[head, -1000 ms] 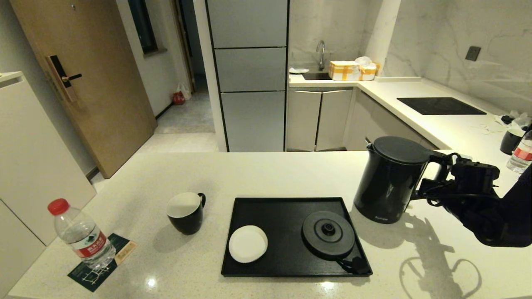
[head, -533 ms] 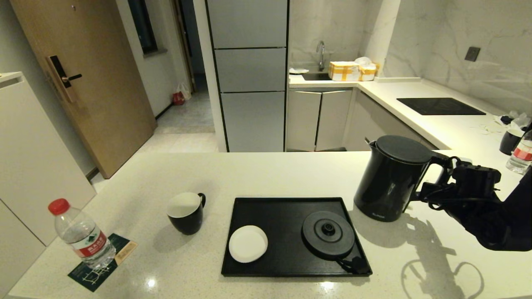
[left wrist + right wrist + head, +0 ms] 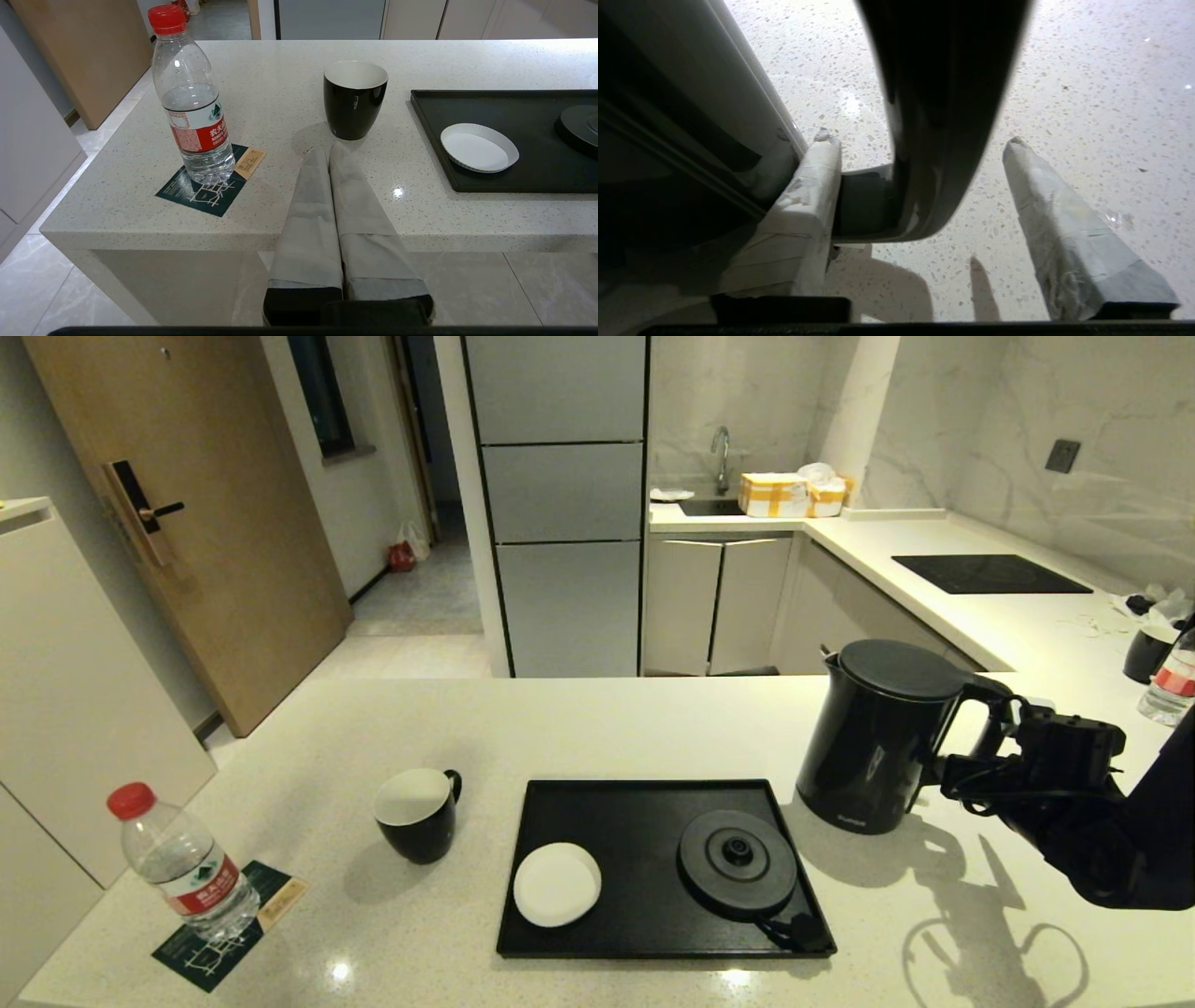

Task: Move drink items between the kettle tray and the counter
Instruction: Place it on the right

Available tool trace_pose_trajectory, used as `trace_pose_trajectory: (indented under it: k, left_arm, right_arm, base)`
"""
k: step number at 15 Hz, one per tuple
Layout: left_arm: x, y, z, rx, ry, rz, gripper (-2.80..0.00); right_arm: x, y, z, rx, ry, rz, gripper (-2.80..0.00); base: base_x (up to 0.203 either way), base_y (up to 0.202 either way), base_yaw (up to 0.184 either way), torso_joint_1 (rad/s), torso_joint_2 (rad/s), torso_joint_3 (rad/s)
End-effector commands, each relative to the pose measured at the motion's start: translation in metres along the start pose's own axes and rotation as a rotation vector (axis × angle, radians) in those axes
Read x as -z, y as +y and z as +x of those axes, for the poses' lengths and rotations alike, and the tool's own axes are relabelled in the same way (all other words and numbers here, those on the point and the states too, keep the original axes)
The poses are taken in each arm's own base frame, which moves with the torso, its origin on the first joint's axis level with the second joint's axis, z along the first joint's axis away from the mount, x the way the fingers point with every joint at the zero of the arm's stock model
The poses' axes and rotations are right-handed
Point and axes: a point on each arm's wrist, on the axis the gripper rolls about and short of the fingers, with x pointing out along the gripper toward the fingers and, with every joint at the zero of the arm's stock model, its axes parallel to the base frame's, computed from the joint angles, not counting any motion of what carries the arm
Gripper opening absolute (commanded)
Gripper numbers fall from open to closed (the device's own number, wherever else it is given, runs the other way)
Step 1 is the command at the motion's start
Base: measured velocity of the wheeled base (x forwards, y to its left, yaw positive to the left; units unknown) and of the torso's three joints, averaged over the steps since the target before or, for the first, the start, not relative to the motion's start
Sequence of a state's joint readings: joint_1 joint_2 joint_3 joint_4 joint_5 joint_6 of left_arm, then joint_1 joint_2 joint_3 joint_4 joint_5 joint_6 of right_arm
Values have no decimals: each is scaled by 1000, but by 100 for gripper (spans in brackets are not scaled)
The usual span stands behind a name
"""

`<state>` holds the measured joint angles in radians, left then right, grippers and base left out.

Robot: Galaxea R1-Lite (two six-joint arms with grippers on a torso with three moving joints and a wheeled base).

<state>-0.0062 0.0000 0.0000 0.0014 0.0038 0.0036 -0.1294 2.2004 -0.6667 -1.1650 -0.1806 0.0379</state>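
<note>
The tall black kettle stands upright on the cream counter, just right of the black tray. My right gripper is open around its handle: one finger sits between handle and body, and the other stands apart from the handle. On the tray are the round kettle base and the white saucer. The mug and the red-capped bottle stand on the counter to the left. My left gripper is shut and empty, parked before the counter's front edge.
The bottle rests on a dark green leaflet. Far right on the side counter are another mug and another bottle, behind my right arm. A black hob panel lies further back.
Half a second ago the kettle leaned to the right; now it stands upright on the counter, slightly further left. My right gripper stays at the handle. The left arm is still.
</note>
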Motion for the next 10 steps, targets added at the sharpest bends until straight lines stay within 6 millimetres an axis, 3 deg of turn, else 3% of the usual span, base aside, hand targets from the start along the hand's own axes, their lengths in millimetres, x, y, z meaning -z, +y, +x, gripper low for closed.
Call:
trace_pose_trajectory:
  k: [1,10]
  left_arm:
    - [0,0,0,-2,-1,-1,-280]
    - [0,0,0,-1,-1,-1,-280]
  right_arm:
    - [-1,0,-5,-22,-10,3,0]
    - [-3,-3,-22,-27,-19,9,0]
  base:
    - [0,0,0,0,0,0]
    - [0,0,0,0,0,0]
